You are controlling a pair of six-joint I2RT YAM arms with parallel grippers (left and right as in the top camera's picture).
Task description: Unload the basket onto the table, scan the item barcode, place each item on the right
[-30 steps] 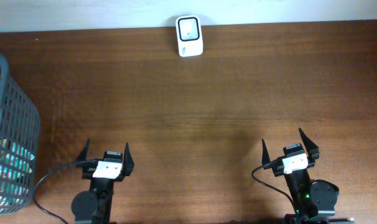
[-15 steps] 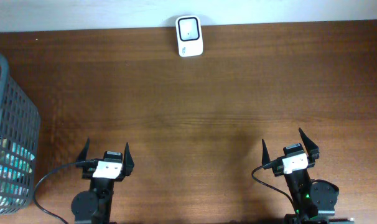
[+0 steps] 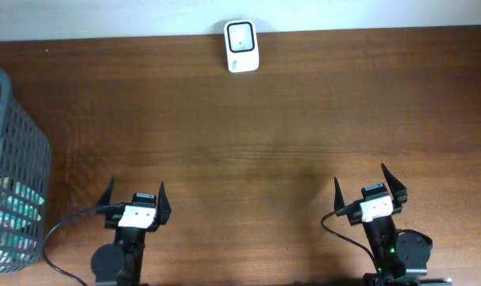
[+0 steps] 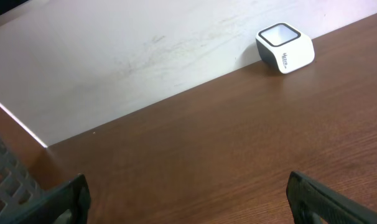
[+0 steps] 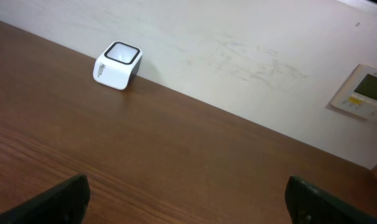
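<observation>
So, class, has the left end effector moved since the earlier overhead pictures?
No. The left end effector sits exactly where it was, judged against the white scanner overhead.

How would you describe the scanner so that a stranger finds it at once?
Follow the far edge of the brown wooden table, where it meets the pale wall. Near the middle of that edge stands a small white box-shaped scanner. Its white body and dark-framed square top window set it apart from the grey mesh basket at the left edge.
</observation>
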